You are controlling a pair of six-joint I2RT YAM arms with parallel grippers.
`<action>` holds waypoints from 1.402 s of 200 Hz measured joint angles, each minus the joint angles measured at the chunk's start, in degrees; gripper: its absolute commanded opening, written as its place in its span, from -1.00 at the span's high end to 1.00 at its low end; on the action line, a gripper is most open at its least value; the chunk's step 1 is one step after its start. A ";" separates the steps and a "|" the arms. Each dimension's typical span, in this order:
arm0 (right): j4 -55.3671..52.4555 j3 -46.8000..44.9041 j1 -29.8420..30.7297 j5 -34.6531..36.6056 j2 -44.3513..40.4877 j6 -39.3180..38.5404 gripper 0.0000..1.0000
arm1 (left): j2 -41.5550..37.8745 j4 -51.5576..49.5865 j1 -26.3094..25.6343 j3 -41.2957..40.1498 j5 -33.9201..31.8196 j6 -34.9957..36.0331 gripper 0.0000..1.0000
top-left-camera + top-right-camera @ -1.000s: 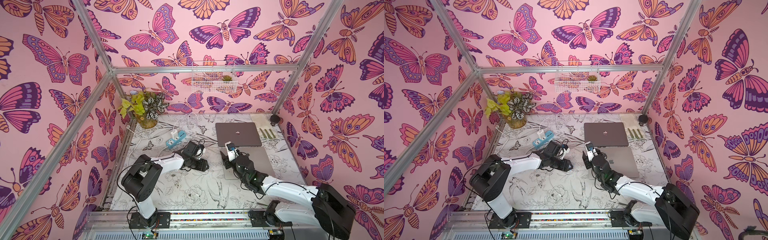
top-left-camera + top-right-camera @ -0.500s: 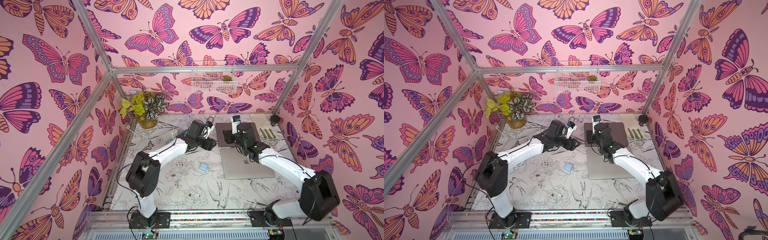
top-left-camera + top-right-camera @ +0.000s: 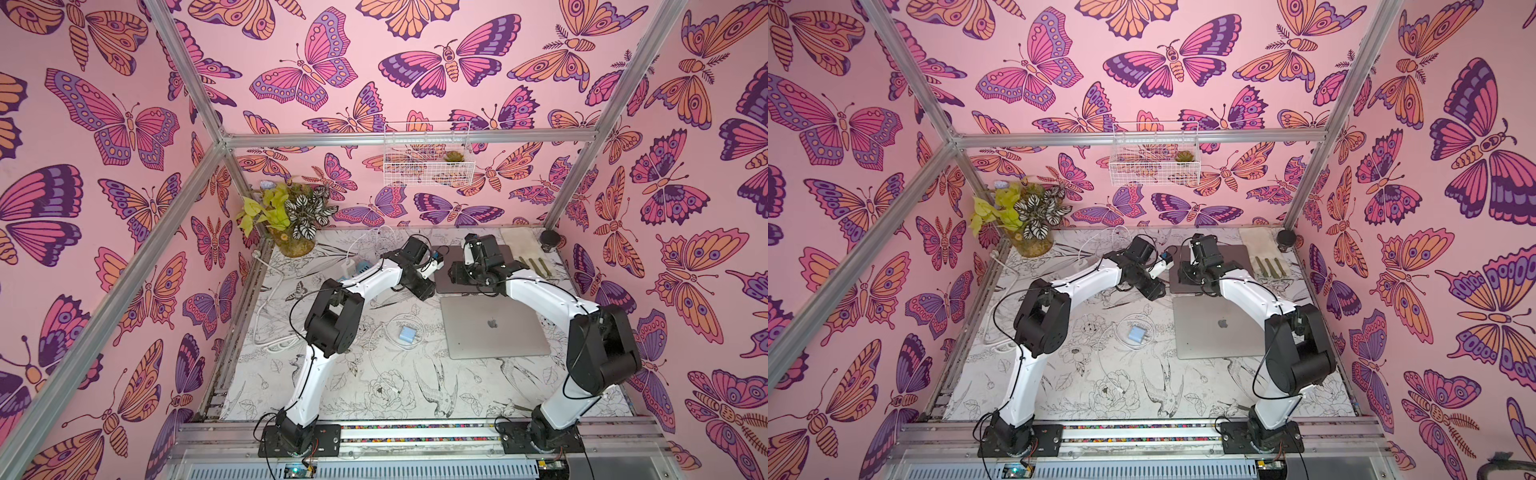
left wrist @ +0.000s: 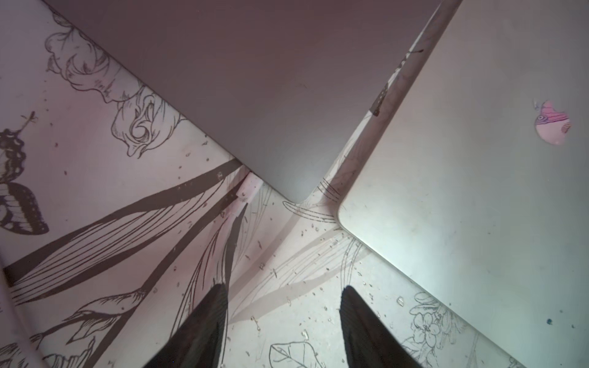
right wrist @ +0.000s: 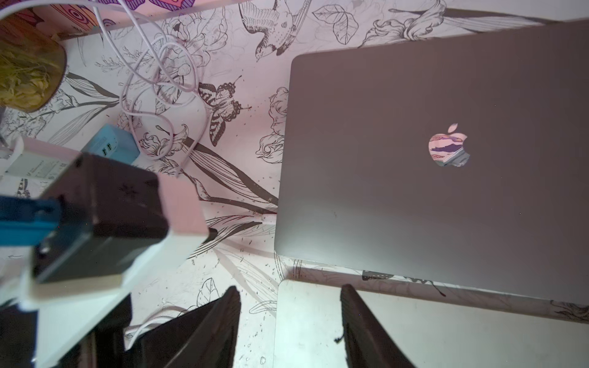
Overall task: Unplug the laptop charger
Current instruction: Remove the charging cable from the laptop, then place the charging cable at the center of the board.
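The small white charger plug [image 4: 250,188] sits in the side edge of the dark grey closed laptop [image 5: 414,191], near its front corner on the left arm's side. The left gripper [image 4: 285,288] hangs over the bird-and-flower printed table [image 3: 374,395] short of that plug, its two black fingers partly apart with nothing between them. The right gripper [image 5: 290,288] hovers over the front edge of the dark grey closed laptop, likewise partly spread and empty. The silver laptop lies just in front of the dark one, with a narrow strip of table between, so its corner crowds the plug. In the right wrist view the left arm's wrist block [image 5: 95,216] hides the lead beyond the plug. Counted: two laptops, one blue and white power strip [image 5: 108,146] beside a tangle of thin white cable [image 5: 159,79], one pale blue square brick [image 3: 406,333] ringed by white cord, one potted plant [image 3: 286,216], one white wire basket [image 3: 426,153] and three olive-green strips [image 3: 534,266].
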 measured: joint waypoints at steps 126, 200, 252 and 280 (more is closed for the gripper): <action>5.35 -1.99 -0.63 -4.20 -0.17 3.48 -0.05 | 10.43 -6.93 2.80 12.24 0.72 5.31 0.68; 6.14 -2.27 -1.09 -4.63 1.57 4.02 -0.05 | 10.47 -7.41 3.50 12.26 -0.22 8.72 1.00; 7.04 -3.87 -3.32 -5.31 1.57 4.90 -0.05 | 10.25 -7.54 7.76 11.78 0.85 12.13 1.00; 7.08 -4.44 -3.37 -5.49 1.55 4.92 -0.03 | 10.05 -7.80 8.48 11.67 0.87 11.58 0.94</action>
